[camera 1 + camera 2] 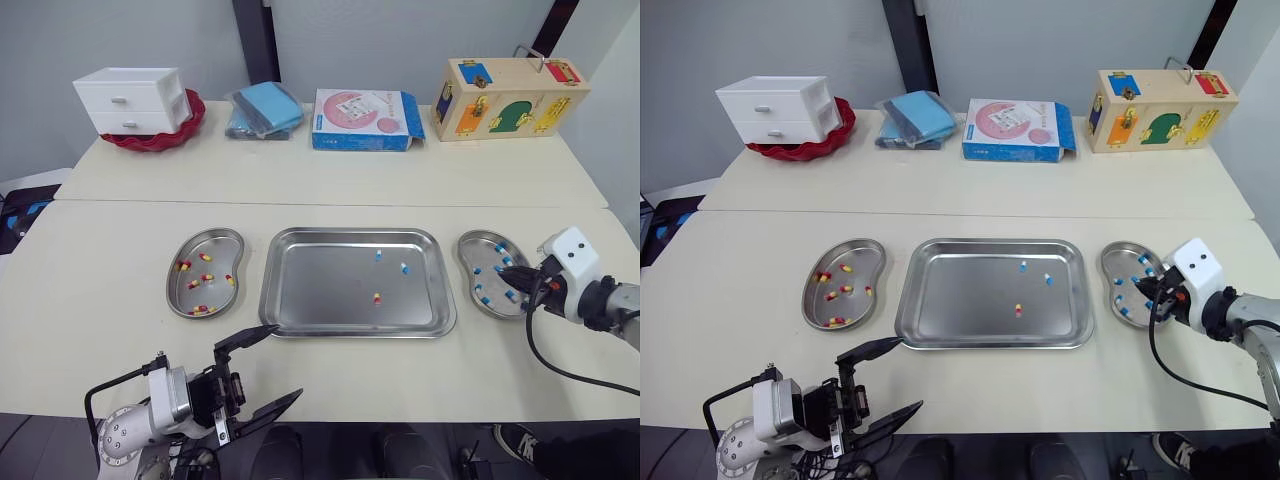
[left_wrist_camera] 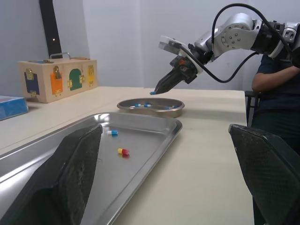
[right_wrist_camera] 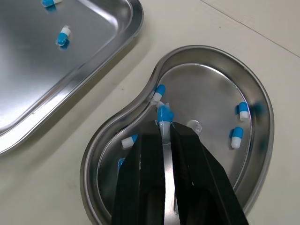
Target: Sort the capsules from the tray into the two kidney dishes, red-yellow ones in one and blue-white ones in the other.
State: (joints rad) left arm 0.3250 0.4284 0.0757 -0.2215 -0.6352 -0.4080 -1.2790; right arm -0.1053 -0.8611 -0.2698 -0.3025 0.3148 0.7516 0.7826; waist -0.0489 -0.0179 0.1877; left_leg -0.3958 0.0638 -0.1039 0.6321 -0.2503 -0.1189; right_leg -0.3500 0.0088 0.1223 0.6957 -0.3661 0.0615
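A steel tray (image 1: 300, 328) lies mid-table holding two blue-white capsules (image 1: 379, 255) and one red-yellow capsule (image 1: 377, 297). To its left, a kidney dish (image 1: 176, 300) contains several red-yellow capsules. The kidney dish (image 1: 466, 248) on the right has several blue-white ones. My right gripper (image 1: 508, 272) hovers over that right dish, shut on a blue-white capsule (image 3: 164, 114) that pokes out from its tips. My left gripper (image 1: 289, 360) is open and holds nothing, near the table's front edge, just off the tray's front-left corner.
On the back table stand a white drawer unit (image 1: 132, 100) on a red bowl, a blue packet (image 1: 265, 110), a blue-pink box (image 1: 362, 120) and a wooden lock box (image 1: 508, 97). A person in dark clothing (image 2: 276, 70) sits past the right end.
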